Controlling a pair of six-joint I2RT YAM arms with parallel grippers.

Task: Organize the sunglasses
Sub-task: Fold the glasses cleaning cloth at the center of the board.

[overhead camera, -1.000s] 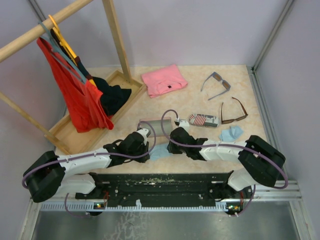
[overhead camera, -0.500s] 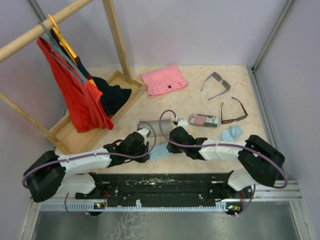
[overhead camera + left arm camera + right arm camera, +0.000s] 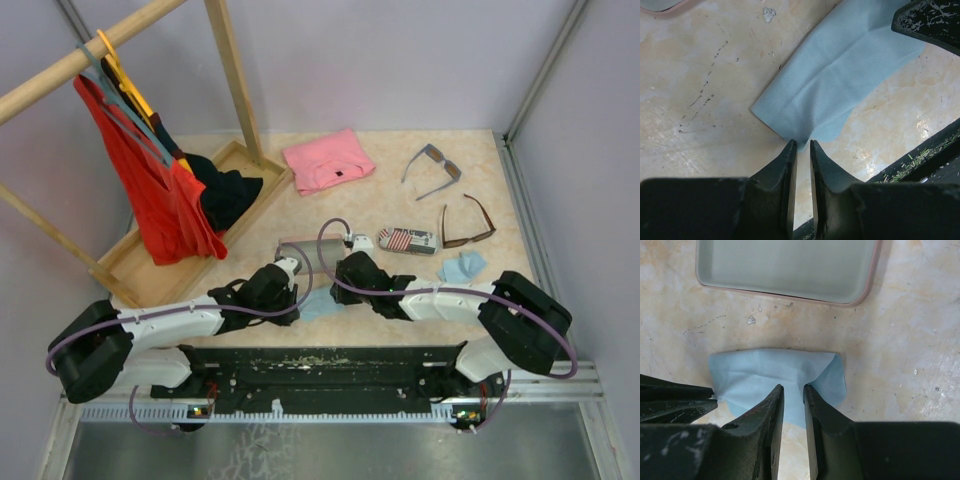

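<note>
Lower centre: left pincer (image 3: 801,145) and right pincer (image 3: 792,390), both narrow, part open at cloth (image 3: 775,372) edges, likely to fold. Upper right: sunglasses (image 3: 432,167) untouched on desk (image 3: 400,205).

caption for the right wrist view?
Right gripper part open over a light blue cloth on the table, open pink-rimmed case beyond.

No legible text — no labels, numbers.
</note>
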